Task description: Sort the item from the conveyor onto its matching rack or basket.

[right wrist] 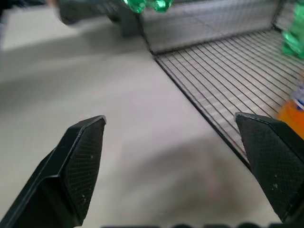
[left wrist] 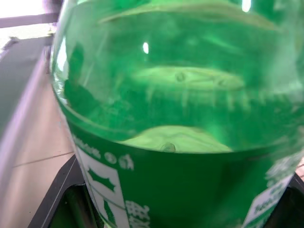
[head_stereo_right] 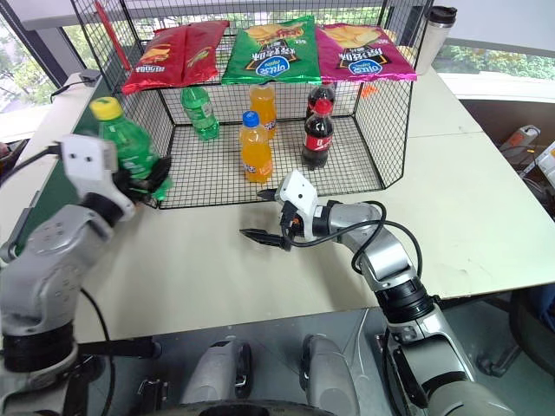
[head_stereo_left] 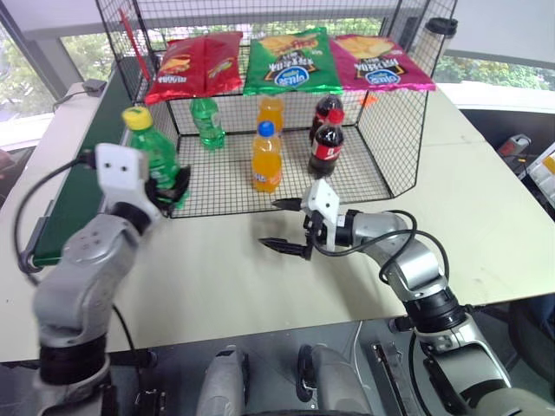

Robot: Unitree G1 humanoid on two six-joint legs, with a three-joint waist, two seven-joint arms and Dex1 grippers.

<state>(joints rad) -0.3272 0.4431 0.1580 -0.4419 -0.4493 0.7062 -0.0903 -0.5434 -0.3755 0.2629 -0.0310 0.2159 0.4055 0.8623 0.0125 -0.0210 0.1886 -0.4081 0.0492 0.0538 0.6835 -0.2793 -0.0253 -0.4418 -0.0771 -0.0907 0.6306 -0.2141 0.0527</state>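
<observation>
We see the left pincer [head_stereo_left: 169, 192] at the left of the frame, pressed onto the lower body of the yellow-capped green soda bottle [head_stereo_left: 152, 147] and holding it upright, just off the front left corner of the black wire-mesh cage [head_stereo_left: 395, 169]; through the left wrist camera the bottle's clear green wall and green label [left wrist: 190, 190] sit right against the lens, black fingers [left wrist: 64, 194] at either side. The right pincer [head_stereo_left: 282, 225] is at the centre of the frame, its two black fingers [right wrist: 80, 161] spread wide with nothing between them, pointing towards the left over the pale counter [head_stereo_left: 234, 286] just in front of the cage's open front edge.

Inside the cage, on the flat mesh floor, stand a green bottle with a green cap [head_stereo_left: 206, 121], two orange soda bottles [head_stereo_left: 266, 159], one behind the other, and two cola bottles with red caps [head_stereo_left: 327, 143]; across the sloping top row lie three chip bags, red [head_stereo_left: 195, 65], green [head_stereo_left: 290, 61] and magenta [head_stereo_left: 381, 61]. The dark-green conveyor [head_stereo_left: 74, 204] runs along the left edge of the frame, behind the left arm; a lidded tumbler [head_stereo_right: 434, 35] stands at the upper right behind the cage.
</observation>
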